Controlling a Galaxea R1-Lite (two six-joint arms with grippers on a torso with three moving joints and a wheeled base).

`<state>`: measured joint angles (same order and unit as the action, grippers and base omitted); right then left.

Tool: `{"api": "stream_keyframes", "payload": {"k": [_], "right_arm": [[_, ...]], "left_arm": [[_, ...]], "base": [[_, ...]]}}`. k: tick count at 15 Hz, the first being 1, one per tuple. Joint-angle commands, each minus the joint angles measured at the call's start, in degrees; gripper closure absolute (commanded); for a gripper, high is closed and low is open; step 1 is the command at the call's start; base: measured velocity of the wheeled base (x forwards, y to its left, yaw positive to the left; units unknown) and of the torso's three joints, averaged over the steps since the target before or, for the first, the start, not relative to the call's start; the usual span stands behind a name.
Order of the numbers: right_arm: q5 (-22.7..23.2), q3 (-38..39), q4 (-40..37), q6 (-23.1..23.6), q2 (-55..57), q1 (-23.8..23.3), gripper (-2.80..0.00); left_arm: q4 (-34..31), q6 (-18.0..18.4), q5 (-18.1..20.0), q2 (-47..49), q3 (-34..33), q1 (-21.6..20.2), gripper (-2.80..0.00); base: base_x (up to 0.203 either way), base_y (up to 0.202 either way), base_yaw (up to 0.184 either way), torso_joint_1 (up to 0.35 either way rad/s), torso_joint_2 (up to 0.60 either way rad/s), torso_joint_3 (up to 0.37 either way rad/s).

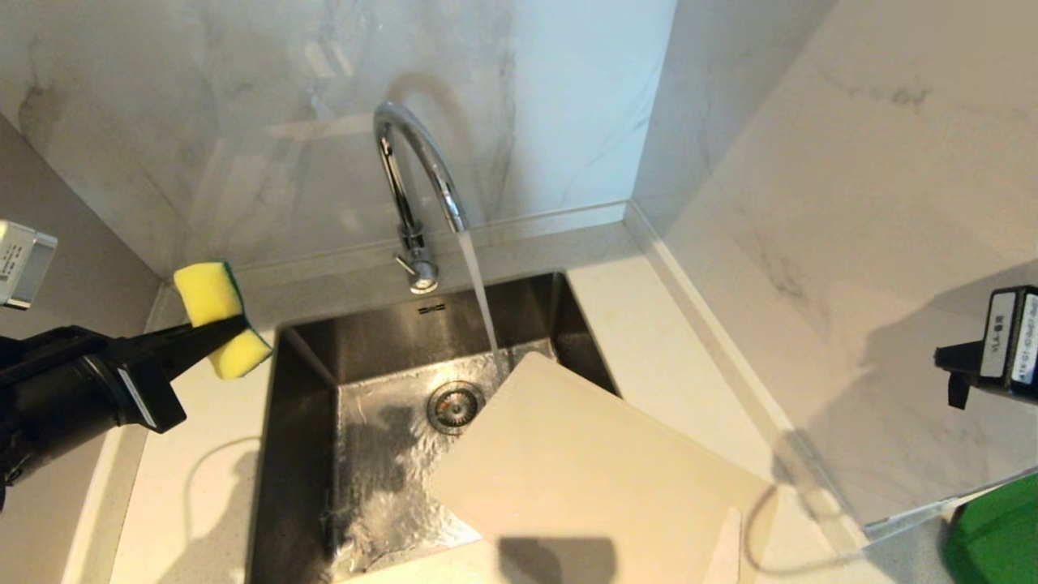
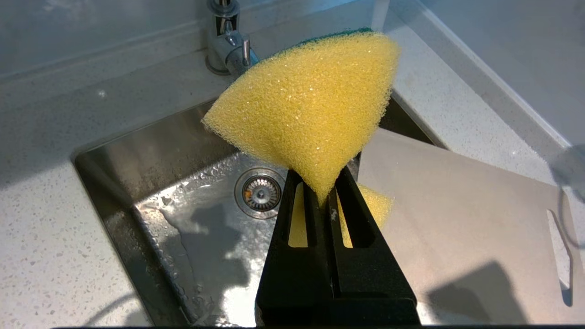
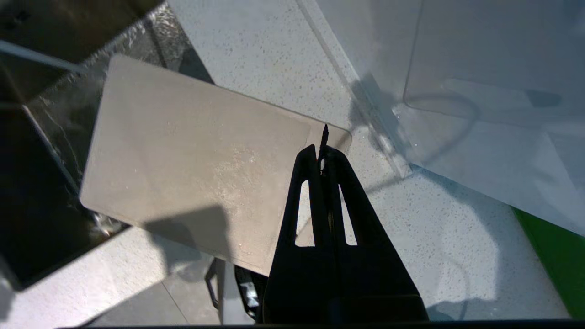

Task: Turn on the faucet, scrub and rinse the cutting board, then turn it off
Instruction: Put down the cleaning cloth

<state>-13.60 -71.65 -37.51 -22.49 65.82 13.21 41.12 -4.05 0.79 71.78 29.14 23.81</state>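
The left arm comes in from the left edge of the head frame, at middle height, reaching toward the upper right. Its left gripper (image 1: 212, 331) has the fingers (image 2: 348, 214) pressed together, pinching a sponge (image 1: 220, 318). The right arm shows only at the right edge of the head frame. The right gripper (image 3: 322, 154) has its fingers (image 3: 305, 192) closed together with nothing between them.

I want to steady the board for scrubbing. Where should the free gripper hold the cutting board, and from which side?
Probably the slot-handle end of the cutting board: it rests over the counter on the robot's right, while the far corner hangs over the sink. The right gripper, shut and empty, could approach from that side.
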Motion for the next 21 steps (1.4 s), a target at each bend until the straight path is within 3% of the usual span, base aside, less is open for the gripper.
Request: {"api": "stream_keyframes", "payload": {"k": [1, 5, 9, 16, 18, 21], "right_arm": [[-0.2, -0.2, 0.0, -1.7, -2.6, -1.3, 0.0], [0.9, -0.1, 0.5, -2.3, -7.8, -4.6, 0.0], [8.3, -0.1, 3.8, -2.5, -11.9, -10.3, 0.0], [9.1, 3.2, 3.8, -2.8, -17.2, -14.4, 0.0], [11.4, 5.8, 4.1, 2.8, -20.5, -14.3, 0.0], [22.3, 14.3, 7.2, 17.2, -27.7, -14.3, 0.0]], "left_arm": [[0.2, -0.1, 0.0, 0.1, 0.0, 0.0, 0.0], [0.2, 0.1, -0.1, 0.1, 0.2, 0.0, 0.0], [0.2, 0.4, -0.4, -0.2, -0.2, 0.0, 0.0], [0.2, 0.4, -0.4, -1.3, -1.1, 0.0, 0.0], [0.2, 0.4, -0.5, -1.7, -1.4, -0.1, 0.0], [0.2, 0.4, -0.5, -1.8, -1.3, -0.1, 0.0]], "base": [[0.0, 0.0, 0.0, 0.0, 0.0, 0.0], [0.0, 0.0, 0.0, 0.0, 0.0, 0.0], [0.0, 0.0, 0.0, 0.0, 0.0, 0.0], [0.0, 0.0, 0.0, 0.0, 0.0, 0.0], [0.0, 0.0, 0.0, 0.0, 0.0, 0.0], [0.0, 0.0, 0.0, 0.0, 0.0, 0.0]]}}
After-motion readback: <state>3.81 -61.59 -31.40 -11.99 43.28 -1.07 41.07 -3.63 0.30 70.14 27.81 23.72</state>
